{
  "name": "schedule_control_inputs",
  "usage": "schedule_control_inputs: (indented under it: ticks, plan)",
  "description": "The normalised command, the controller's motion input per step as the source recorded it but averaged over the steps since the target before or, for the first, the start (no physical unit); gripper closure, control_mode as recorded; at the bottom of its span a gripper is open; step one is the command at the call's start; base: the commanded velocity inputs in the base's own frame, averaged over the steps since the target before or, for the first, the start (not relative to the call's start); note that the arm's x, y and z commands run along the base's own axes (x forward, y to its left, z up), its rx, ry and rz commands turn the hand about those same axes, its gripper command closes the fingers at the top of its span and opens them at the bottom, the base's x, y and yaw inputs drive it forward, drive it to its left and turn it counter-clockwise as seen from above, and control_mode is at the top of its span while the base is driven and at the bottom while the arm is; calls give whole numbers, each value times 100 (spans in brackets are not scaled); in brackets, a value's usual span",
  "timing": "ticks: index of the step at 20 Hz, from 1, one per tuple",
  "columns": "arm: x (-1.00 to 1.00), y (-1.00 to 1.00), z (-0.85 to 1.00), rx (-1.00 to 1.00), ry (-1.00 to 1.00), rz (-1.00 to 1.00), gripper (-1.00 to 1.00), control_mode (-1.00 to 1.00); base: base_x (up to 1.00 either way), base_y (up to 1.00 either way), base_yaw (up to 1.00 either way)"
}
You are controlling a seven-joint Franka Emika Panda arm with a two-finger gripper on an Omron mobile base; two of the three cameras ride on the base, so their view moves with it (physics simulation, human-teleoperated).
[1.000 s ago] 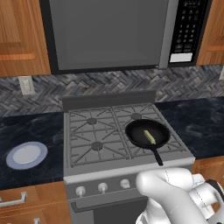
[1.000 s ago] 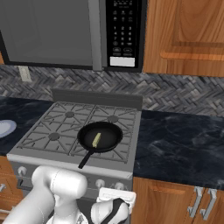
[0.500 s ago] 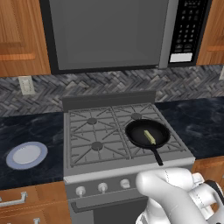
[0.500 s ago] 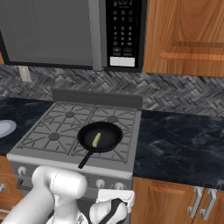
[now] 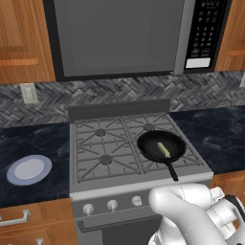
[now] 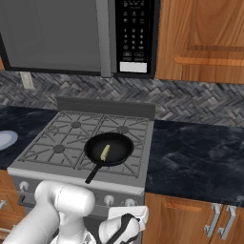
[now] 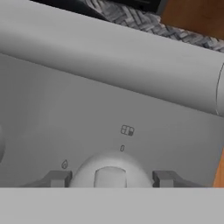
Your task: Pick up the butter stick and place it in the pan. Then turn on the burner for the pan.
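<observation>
The black pan (image 5: 161,146) (image 6: 108,148) sits on the stove's front right grate, handle toward the front. The pale-yellow butter stick (image 5: 163,150) (image 6: 105,152) lies flat inside it. The pan hides the burner beneath it. In the hand view my gripper (image 7: 110,178) is at the stove's grey front panel, with a round silver knob (image 7: 110,168) between its fingertips (image 7: 57,178). Both tips rest against the knob's sides. In the right base view my hand is low against the stove front, below the pan.
A white plate with a blue rim (image 5: 29,169) (image 6: 4,139) lies on the dark counter left of the stove. Other knobs (image 5: 112,205) line the front panel. A microwave (image 6: 133,33) hangs above. Wooden cabinet doors (image 6: 205,219) stand right of the stove.
</observation>
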Motion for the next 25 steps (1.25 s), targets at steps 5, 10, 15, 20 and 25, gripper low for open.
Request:
schedule_control_inputs:
  ticks: [5,10,15,20,25]
  plan:
    - [0,-1,0,-25,0,10,100,-100,0,0,0]
    - [0,0,0,-34,-2,10,100,-100,0,0,0]
    - [0,0,-1,-37,-2,11,100,-100,0,0,0]
    - [0,0,-6,-40,0,10,100,-100,0,0,0]
    - [0,2,-16,-45,0,12,100,-100,0,0,0]
